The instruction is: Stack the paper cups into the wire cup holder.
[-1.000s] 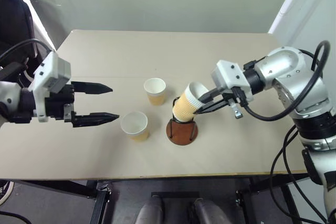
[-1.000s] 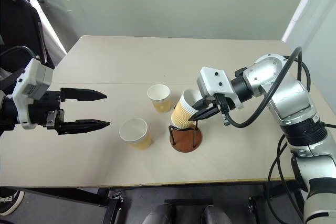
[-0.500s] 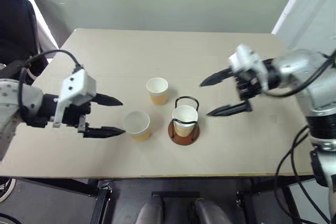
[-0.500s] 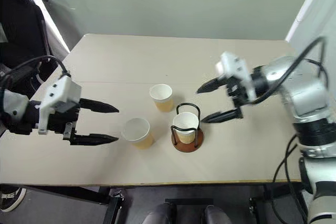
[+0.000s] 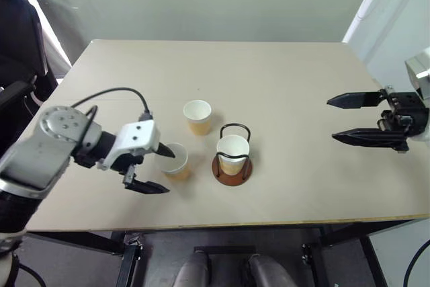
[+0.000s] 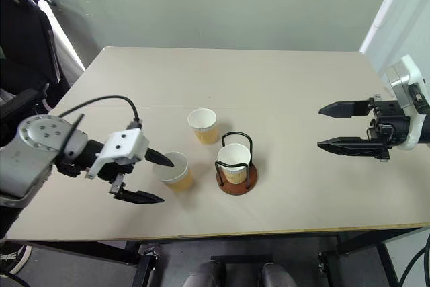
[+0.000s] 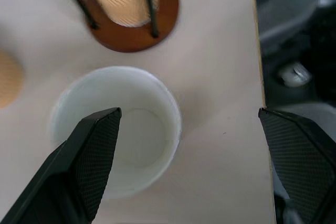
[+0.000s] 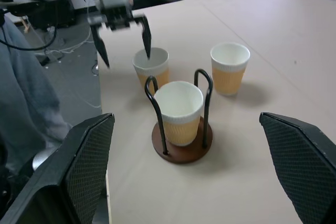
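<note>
- The tabletop is a plain beige surface with a faint seam running across it.
- The wire cup holder stands on it near the front middle, its reddish-brown disc base flat on the surface.
- One paper cup sits upright inside the holder's black wire loops.
- A second paper cup stands upright just behind and to the left of the holder.
- A third paper cup stands upright left of the holder, nearer the front edge.

Tabletop: lying bare from 12 through 4 o'clock of the wire cup holder; paper cups crowding its 9–11 o'clock.
</note>
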Motion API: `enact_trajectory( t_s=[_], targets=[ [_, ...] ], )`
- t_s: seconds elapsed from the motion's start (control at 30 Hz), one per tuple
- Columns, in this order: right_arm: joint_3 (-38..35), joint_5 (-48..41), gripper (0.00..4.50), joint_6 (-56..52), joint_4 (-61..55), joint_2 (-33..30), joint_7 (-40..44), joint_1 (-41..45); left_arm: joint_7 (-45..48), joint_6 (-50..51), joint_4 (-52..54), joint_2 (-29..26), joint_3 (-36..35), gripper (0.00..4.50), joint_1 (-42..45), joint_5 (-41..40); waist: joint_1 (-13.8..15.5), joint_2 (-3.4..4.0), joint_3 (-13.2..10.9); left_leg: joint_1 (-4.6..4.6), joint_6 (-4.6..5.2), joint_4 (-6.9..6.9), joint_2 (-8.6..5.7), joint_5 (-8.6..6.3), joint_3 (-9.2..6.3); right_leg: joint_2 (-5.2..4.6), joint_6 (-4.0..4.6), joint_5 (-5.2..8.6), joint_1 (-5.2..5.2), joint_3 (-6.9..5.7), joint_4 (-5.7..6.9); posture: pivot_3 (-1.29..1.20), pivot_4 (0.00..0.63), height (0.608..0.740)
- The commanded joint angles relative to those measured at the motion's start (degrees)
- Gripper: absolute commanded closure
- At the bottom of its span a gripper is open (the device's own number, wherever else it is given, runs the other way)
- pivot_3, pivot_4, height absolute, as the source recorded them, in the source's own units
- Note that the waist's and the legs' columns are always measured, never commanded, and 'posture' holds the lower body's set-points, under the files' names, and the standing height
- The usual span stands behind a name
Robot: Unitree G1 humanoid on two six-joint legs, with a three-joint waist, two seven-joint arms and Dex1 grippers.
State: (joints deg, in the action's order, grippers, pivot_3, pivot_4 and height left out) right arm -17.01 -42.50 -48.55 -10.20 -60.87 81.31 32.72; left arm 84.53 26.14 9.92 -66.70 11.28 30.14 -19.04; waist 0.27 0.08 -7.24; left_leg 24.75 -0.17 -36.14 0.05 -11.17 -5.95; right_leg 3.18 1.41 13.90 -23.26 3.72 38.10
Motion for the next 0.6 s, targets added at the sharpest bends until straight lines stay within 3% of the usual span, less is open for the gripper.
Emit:
enact_trajectory(
  t_s=[0.03,0.37,0.6],
  targets=[
    [-3.76,-2.32,0.00,-0.72,-3.98,-2.34,-2.11,-1.11,-0.37,-2.12,-2.54,1.13,0.17,0.58,1.90,2.95,0.06,0.00,0.00,0.04,0.02,-0.01,0.00,-0.01,-0.01,0.00,-0.02,0.00,-0.01,0.00,-0.04,0.00,0.150,0.740],
    [-6.65,-5.84,0.00,-1.72,-8.27,-5.19,-6.19,-4.46,2.67,-2.54,-4.65,4.63,0.29,4.27,5.07,3.01,0.30,-0.01,0.01,0.20,0.09,-0.21,-0.04,-0.05,-0.04,-0.01,-0.21,-0.08,-0.01,0.00,-0.14,0.00,0.150,0.740],
    [-7.51,-6.76,0.00,-1.27,-8.40,-6.18,-7.75,-5.07,5.10,0.43,-6.49,6.44,-3.49,4.41,12.03,-2.40,0.50,-0.01,0.01,0.23,0.11,-0.30,-0.05,-0.06,-0.05,-0.01,-0.25,-0.09,0.00,0.01,-0.12,0.00,0.150,0.740]
  ],
)
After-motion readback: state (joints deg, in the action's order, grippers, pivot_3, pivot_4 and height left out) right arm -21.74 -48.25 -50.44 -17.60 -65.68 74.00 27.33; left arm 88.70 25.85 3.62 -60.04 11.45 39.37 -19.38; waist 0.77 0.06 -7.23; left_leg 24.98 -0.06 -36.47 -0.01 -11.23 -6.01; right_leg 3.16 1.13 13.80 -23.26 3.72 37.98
